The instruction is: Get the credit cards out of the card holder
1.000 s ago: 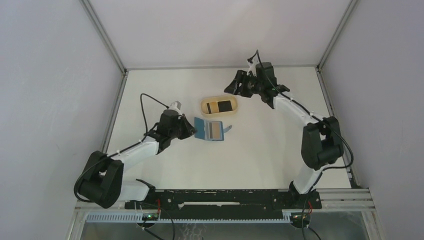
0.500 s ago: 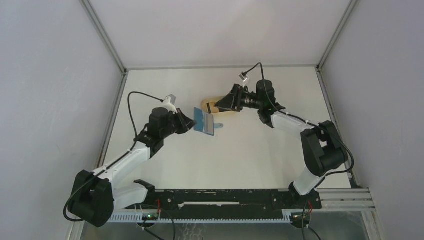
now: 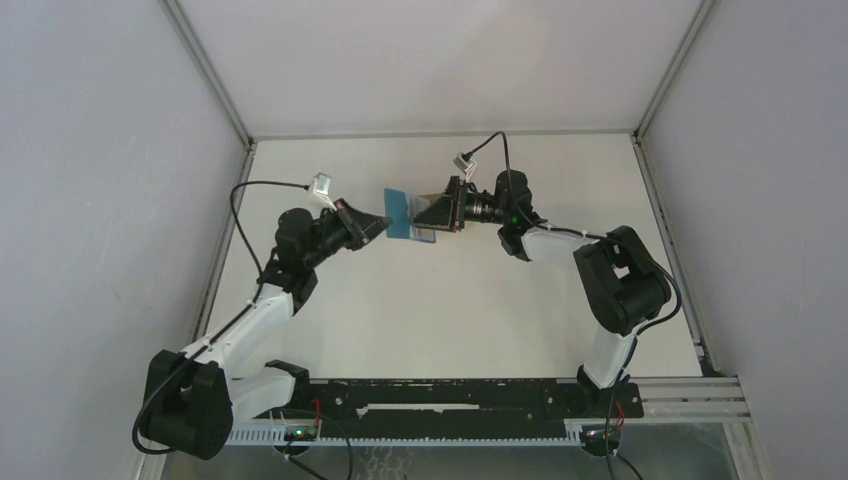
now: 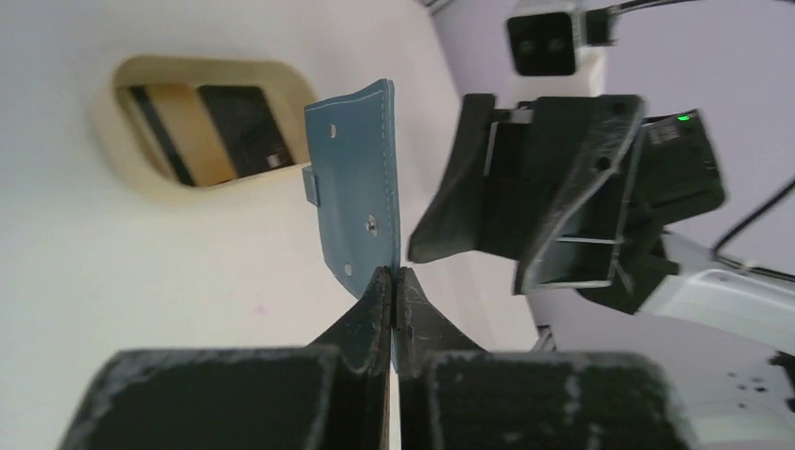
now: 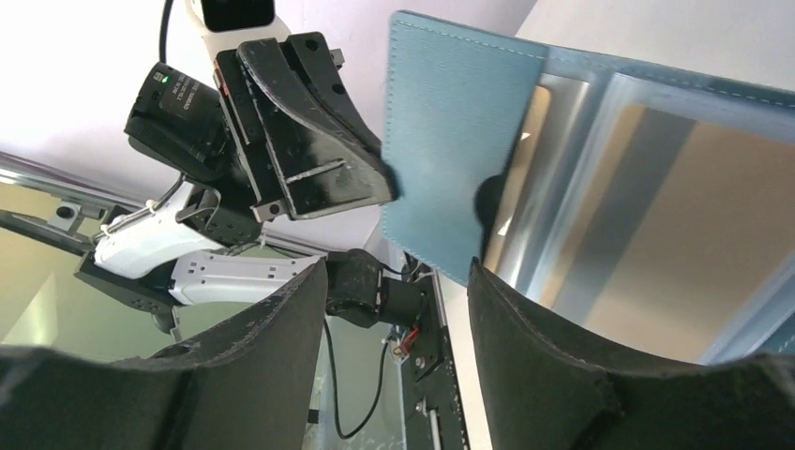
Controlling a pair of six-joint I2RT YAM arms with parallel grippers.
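My left pincer (image 4: 394, 281) clamps the card holder (image 4: 361, 178) above the tabletop (image 3: 450, 320); the right pincer (image 5: 398, 291), wide, stands at its 3 o'clock. The holder seems soft, the credit cards (image 5: 647, 234) stiff: I would pinch a card edge.

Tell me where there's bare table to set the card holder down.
Bare table lies near-middle between left arm and right arm, plus the far right corner. Crowded mid-back: left gripper, card holder, right gripper and tray bunch together.
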